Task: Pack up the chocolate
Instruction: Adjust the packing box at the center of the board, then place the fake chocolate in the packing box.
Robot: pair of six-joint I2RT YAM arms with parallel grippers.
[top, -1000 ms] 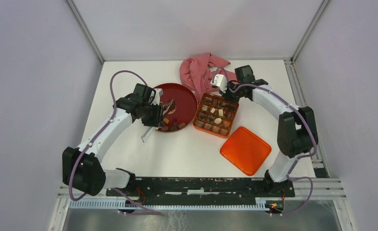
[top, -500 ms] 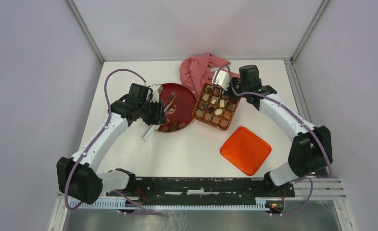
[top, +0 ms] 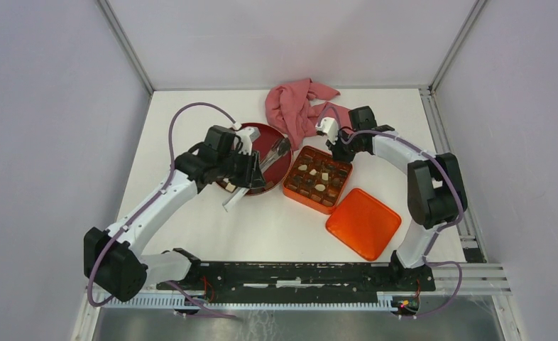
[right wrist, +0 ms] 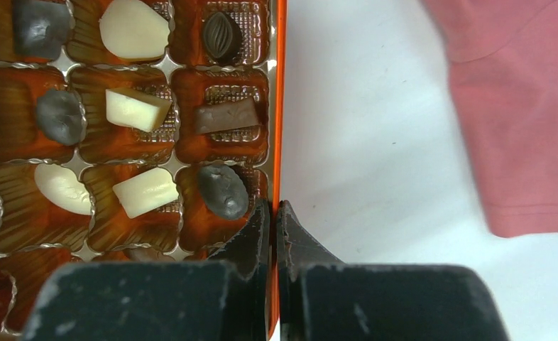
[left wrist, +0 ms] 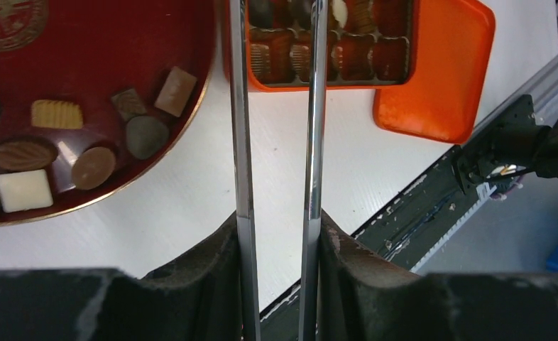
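Bracing tin (right wrist: 277,85): right pincer (right wrist: 274,210) pinched shut on its rim; left pincer (left wrist: 276,229) part-closed round tongs (left wrist: 313,106). Nip chocolate (left wrist: 95,165) gently.

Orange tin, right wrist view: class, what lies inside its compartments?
Dark and cream chocolates sit in cups of the orange tin. The right gripper, pinching its wall, hides the nearest cells.
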